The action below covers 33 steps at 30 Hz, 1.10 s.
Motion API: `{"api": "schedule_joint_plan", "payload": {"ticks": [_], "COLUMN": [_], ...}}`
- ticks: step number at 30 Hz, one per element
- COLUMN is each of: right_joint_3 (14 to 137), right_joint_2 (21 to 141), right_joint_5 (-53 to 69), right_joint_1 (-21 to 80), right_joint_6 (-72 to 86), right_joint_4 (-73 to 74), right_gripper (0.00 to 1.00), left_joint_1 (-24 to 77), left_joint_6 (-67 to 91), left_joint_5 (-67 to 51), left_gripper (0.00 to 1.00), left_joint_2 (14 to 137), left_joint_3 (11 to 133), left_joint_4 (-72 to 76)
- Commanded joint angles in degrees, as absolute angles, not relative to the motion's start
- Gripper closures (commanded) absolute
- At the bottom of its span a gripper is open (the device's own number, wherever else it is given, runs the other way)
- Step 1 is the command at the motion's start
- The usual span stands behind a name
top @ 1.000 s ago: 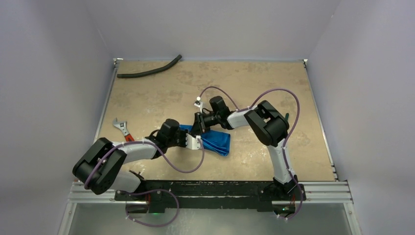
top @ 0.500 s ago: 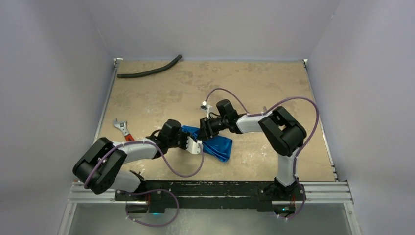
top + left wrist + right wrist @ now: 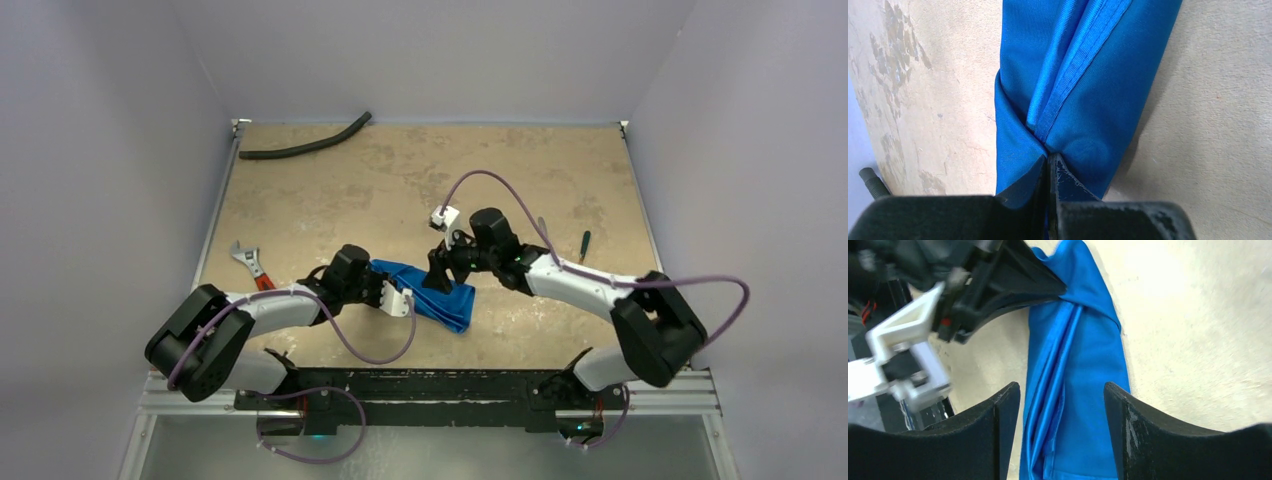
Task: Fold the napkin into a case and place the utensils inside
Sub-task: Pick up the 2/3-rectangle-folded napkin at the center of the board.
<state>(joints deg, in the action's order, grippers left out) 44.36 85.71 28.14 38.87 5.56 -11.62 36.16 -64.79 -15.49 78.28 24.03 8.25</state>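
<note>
The blue napkin [image 3: 440, 298] lies on the tan table, folded lengthwise into a narrow oblong [image 3: 1088, 75] with a hemmed flap running down its middle. My left gripper [image 3: 396, 296] is shut on the napkin's left end, its fingertips [image 3: 1049, 161] pinching the cloth. My right gripper [image 3: 440, 276] hovers open over the other part of the napkin [image 3: 1083, 365]. Its fingers [image 3: 1008, 407] straddle the strip without touching it. The left gripper [image 3: 1060, 290] shows at the strip's far end. The utensils are not clearly visible; a thin silver sliver [image 3: 541, 228] may be one.
A black hose [image 3: 305, 145] lies at the table's back left. A wrench with a red handle [image 3: 250, 262] sits near the left edge. A small dark green-handled tool [image 3: 583, 243] lies at the right. Walls close in the table on three sides.
My right gripper has opened, let go of the napkin and drawn back to the right, its elbow swinging down and right. The left gripper has held still on the cloth.
</note>
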Motion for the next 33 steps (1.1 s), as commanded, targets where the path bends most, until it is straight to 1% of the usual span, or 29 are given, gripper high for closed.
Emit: {"api": "schedule_joint_plan", "payload": {"ticks": [1, 6, 7, 8, 11, 17, 21, 25, 27, 28, 29, 30, 31, 33], "right_joint_3": [42.66, 41.19, 41.06, 41.39, 43.83, 46.75, 46.6, 46.38, 46.12, 45.93, 45.82, 45.55, 45.5, 46.05], "right_joint_2": [77.92, 75.45, 75.38, 75.97, 79.0, 83.06, 85.27, 87.21, 87.43, 87.5, 87.53, 87.47, 87.42, 87.38], "right_joint_5": [23.12, 25.5, 25.63, 25.26, 22.44, 21.99, 20.64, 13.15, 11.48, 10.95, 10.21, 9.34, 8.69, 7.97], "right_joint_1": [41.78, 42.75, 43.32, 44.08, 46.92, 49.26, 51.14, 53.6, 53.64, 53.68, 53.73, 53.72, 53.78, 53.76], "right_joint_6": [-8.76, -14.15, -14.68, -15.51, -18.56, -22.67, -23.95, -24.69, -24.25, -24.14, -23.9, -23.64, -23.48, -23.34], "right_joint_4": [-5.25, -1.98, -2.04, -1.56, 2.41, 7.83, 7.68, 4.8, 3.18, 2.55, 1.79, 0.99, 0.31, 0.19], "right_gripper": [0.33, 0.31, 0.29, 0.22, 0.17, 0.16, 0.16, 0.19, 0.22, 0.26, 0.3, 0.36, 0.46, 0.74], "left_joint_1": [36.76, 36.81, 36.81, 36.76, 36.81, 37.14, 37.91, 38.11, 38.07, 38.1, 38.06, 38.1, 38.08, 38.09], "left_joint_6": [-61.08, -61.43, -61.45, -61.44, -61.48, -60.65, -61.92, -62.14, -62.08, -62.05, -62.06, -62.07, -62.05, -62.12], "left_joint_5": [-18.02, -18.02, -18.02, -18.02, -17.97, -16.25, -14.4, -14.09, -13.83, -13.8, -13.78, -13.75, -13.78, -13.68], "left_gripper": [1.0, 1.0, 1.0, 1.0, 1.0, 1.0, 1.0, 1.0, 1.0, 1.0, 1.0, 1.0, 1.0, 1.0], "left_joint_2": [79.64, 79.58, 79.55, 79.4, 79.08, 78.55, 78.57, 78.49, 78.28, 78.27, 78.31, 78.29, 78.29, 78.14], "left_joint_3": [21.95, 21.58, 21.57, 21.54, 21.32, 21.69, 21.72, 21.71, 21.79, 21.77, 21.8, 21.72, 21.79, 21.74], "left_joint_4": [-3.6, -3.19, -3.18, -3.29, -3.25, -2.33, -2.64, -2.94, -2.95, -3.02, -2.99, -2.91, -3.01, -3.05]}}
